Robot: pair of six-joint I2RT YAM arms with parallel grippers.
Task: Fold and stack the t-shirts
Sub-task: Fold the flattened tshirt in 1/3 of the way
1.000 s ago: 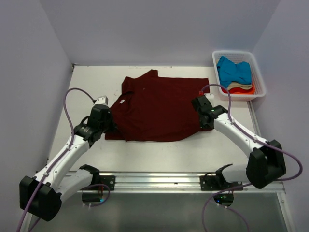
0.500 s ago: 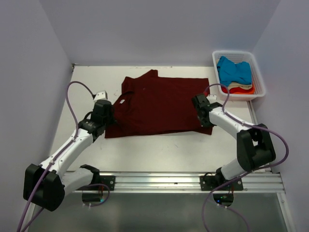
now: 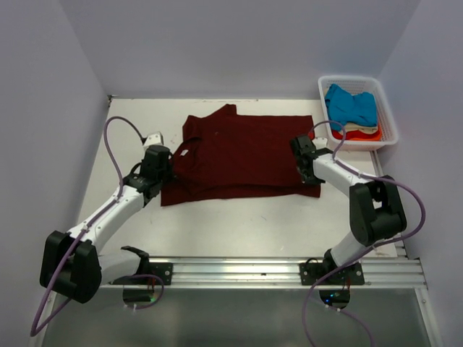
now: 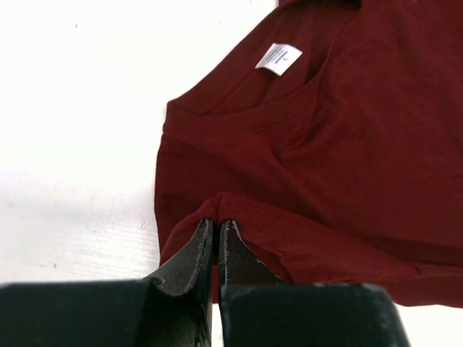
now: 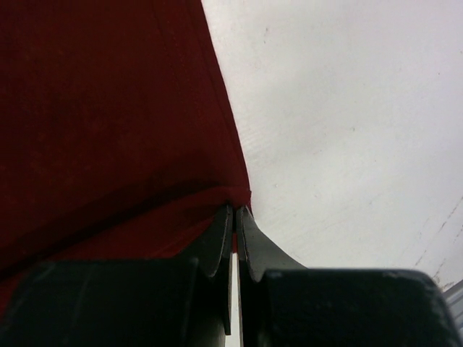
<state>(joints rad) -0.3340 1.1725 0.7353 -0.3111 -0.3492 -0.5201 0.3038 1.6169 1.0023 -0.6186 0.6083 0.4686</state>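
Note:
The dark maroon t-shirt [image 3: 242, 153] lies spread on the white table, its near edge lifted and folding toward the back. My left gripper [image 3: 163, 165] is shut on the shirt's near left edge; the left wrist view shows the gripper [image 4: 218, 224] pinching a fold of the maroon t-shirt [image 4: 347, 130] below the collar tag. My right gripper [image 3: 302, 157] is shut on the near right edge; the right wrist view shows the gripper [image 5: 236, 210] holding the maroon t-shirt's hem corner [image 5: 101, 108]. Bright blue [image 3: 351, 103], cream and orange-red t-shirts [image 3: 362, 134] lie in the basket.
The white slatted basket [image 3: 389, 116] stands at the back right corner of the table [image 3: 239, 224]. Grey walls enclose the table on three sides. A metal rail [image 3: 239, 271] runs along the near edge by the arm bases.
Both grippers have moved toward the back, carrying the shirt's near edge with them. The near part of the shirt now lies folded over, and its near edge sits farther from the rail.

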